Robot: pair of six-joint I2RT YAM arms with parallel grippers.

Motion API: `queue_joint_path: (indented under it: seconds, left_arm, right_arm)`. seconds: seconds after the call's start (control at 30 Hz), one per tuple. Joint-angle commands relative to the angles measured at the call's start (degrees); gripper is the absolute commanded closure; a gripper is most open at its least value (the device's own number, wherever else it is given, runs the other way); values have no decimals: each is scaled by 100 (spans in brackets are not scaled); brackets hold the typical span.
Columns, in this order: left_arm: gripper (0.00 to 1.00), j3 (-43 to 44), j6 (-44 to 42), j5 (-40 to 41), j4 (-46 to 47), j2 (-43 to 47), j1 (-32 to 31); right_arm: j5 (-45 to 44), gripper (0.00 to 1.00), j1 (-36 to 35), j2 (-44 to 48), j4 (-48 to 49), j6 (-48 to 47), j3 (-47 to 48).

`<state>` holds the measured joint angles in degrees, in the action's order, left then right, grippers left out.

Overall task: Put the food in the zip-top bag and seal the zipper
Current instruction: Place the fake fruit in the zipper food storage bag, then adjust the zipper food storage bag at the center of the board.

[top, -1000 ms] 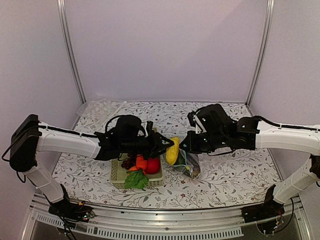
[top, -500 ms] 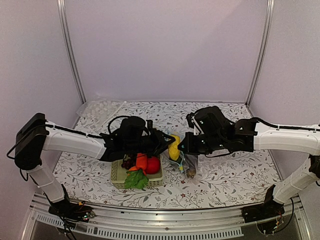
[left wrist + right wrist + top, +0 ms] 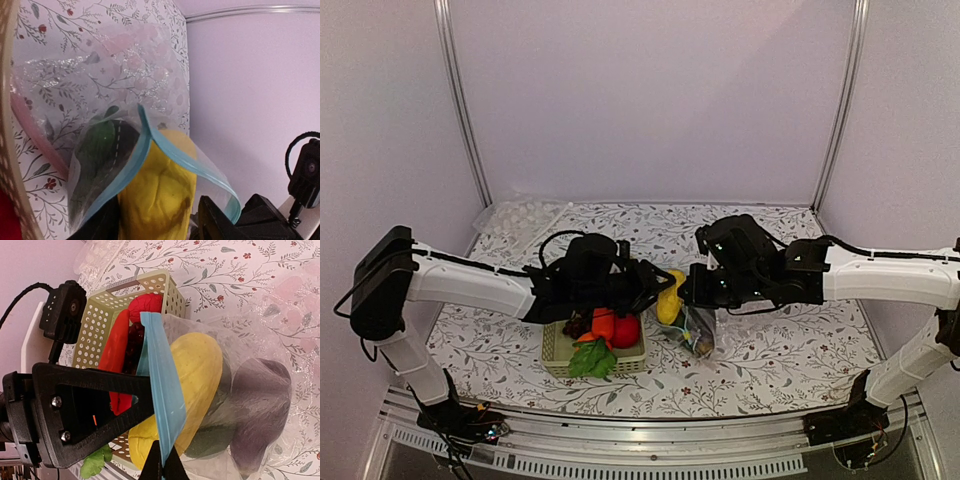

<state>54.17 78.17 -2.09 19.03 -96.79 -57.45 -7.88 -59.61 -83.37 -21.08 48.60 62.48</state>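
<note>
My left gripper (image 3: pixel 160 222) is opening around the yellow corn cob (image 3: pixel 162 195), whose tip is pushed into the open mouth of the clear zip-top bag (image 3: pixel 100 85). The light-blue zipper (image 3: pixel 185 160) arches over the corn. My right gripper (image 3: pixel 161 466) is shut on the zipper strip (image 3: pixel 162 385) and holds the mouth up. Inside the bag lie the purple eggplant (image 3: pixel 262 400) and a dark green vegetable (image 3: pixel 215 440), with the corn (image 3: pixel 195 375) against them. From the top view the corn (image 3: pixel 668 298) sits between both grippers above the bag (image 3: pixel 695 330).
The pale green mesh basket (image 3: pixel 560 352) stands left of the bag, holding a carrot (image 3: pixel 115 360), red fruit (image 3: pixel 147 302), dark grapes and a green leaf (image 3: pixel 590 360). Bubbly plastic sheets (image 3: pixel 515 215) lie at the back left. My left finger (image 3: pixel 100 395) crosses in front of the basket.
My left gripper has moved slightly right, with the corn at the bag's mouth. My right gripper has shifted slightly, still holding the zipper strip.
</note>
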Motion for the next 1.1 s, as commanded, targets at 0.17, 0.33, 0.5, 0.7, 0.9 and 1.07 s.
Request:
queue_joint_path:
  seconds: [0.17, 0.33, 0.5, 0.7, 0.9, 1.07]
  left_arm:
    - [31, 206, -752, -64, -874, 422, -102]
    - [26, 707, -1672, -158, -2162, 725, -94]
    - [26, 830, -2135, -72, -2964, 976, -65]
    - [42, 726, -2192, -4, -3518, 980, -14]
    - [64, 533, -2081, -162, -3542, 910, -12]
    - [69, 494, -2116, -221, -3580, 842, -14]
  right_arm:
    - [-258, 100, 25, 196, -115, 20, 114]
    - [-235, 100, 133, 354, -169, 53, -6]
    - [11, 100, 258, 437, -9, 64, -122]
    - [269, 100, 336, 559, 177, 94, -273]
    - [425, 100, 349, 561, 369, 201, -392]
    - [443, 100, 353, 568, 416, 244, -414]
